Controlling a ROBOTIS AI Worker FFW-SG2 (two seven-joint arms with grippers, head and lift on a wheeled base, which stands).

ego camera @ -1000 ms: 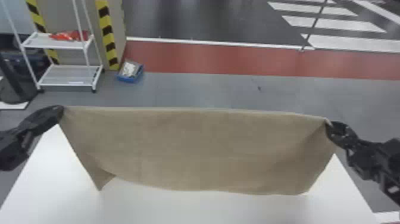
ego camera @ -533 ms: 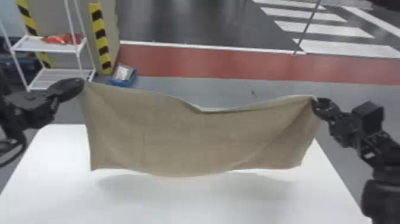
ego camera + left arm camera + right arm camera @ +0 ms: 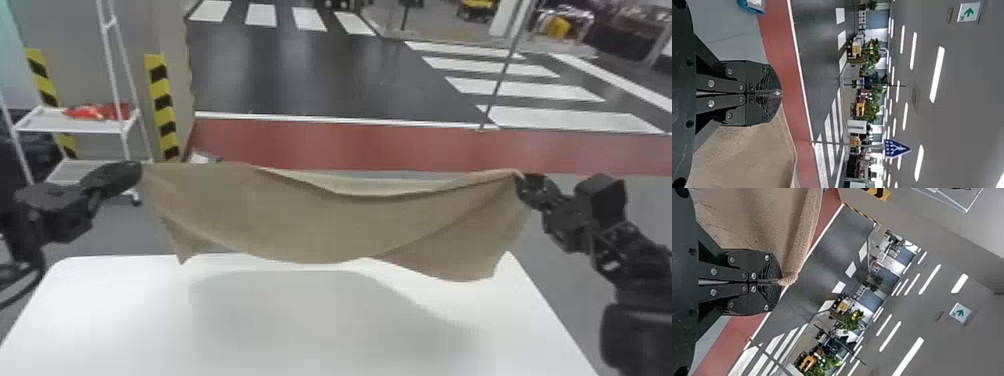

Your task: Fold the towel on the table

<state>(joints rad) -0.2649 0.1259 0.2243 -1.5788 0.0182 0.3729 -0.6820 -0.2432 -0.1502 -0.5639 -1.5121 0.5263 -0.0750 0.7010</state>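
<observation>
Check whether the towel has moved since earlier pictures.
Yes. Against the far edge of the table, the towel has shifted up in the head view: its hem, earlier well over the tabletop, now shows near that edge.

Blue pointed sign with white markings (image 3: 897, 149): atop slim grey pole (image 3: 852, 144). White rectangular sign with green arrow (image 3: 968, 12): by grey ceiling (image 3: 963, 133), higher than pole, well apart.

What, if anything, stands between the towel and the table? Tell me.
Nothing visible does. The towel hangs from the left gripper and the right gripper, its lower edge off the table, with its shadow falling on the top.
</observation>
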